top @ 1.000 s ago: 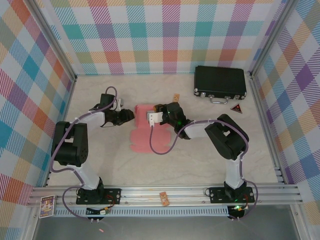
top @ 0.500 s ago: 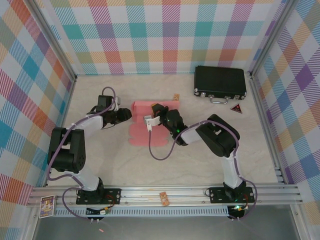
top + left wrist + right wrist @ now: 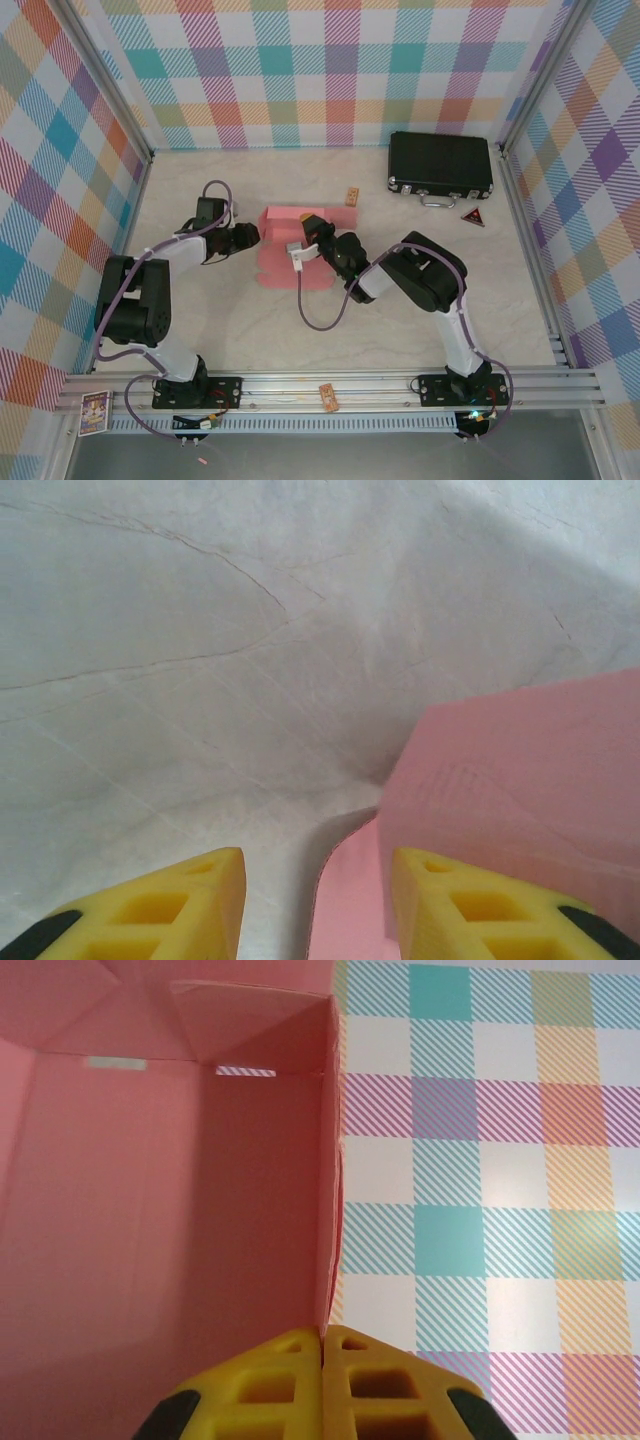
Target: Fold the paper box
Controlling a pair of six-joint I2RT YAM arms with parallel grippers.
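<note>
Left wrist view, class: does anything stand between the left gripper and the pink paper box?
Nothing visible does. The left gripper is open, and the paper box rises just ahead of one finger, with bare table ahead of the other. The right gripper is shut on the box's wall edge.

Pink paper box (image 3: 280,220) partly folded, one wall standing upright.
</note>
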